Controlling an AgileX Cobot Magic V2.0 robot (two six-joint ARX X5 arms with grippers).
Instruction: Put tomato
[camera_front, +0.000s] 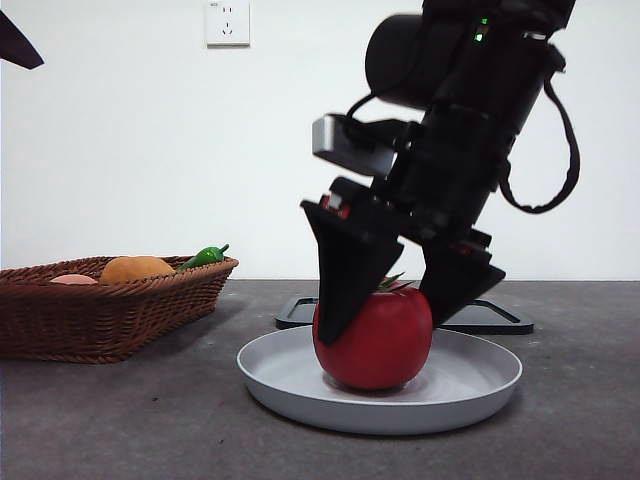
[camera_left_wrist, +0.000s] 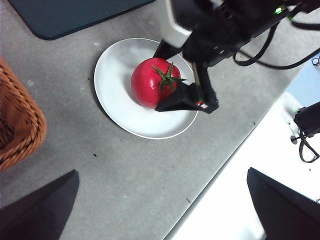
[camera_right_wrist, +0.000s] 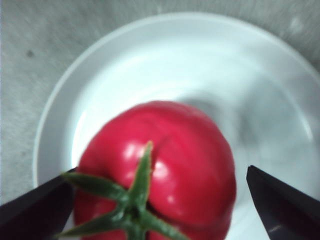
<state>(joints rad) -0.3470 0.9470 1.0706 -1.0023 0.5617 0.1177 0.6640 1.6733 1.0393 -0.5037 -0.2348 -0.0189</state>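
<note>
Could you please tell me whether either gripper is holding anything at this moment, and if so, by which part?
The right gripper straddles the tomato's sides on the plate; it is open and not gripping. The left gripper holds nothing.

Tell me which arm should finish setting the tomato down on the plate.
The right. Its end effector already straddles the tomato, which rests on the white plate, and its jaws are open. The left end effector hangs apart, high above the table.

matte black arm (camera_front: 470, 130), looping black cable (camera_front: 570, 150), green status light; grey camera block (camera_front: 345, 143), wedge-shaped jaws
</note>
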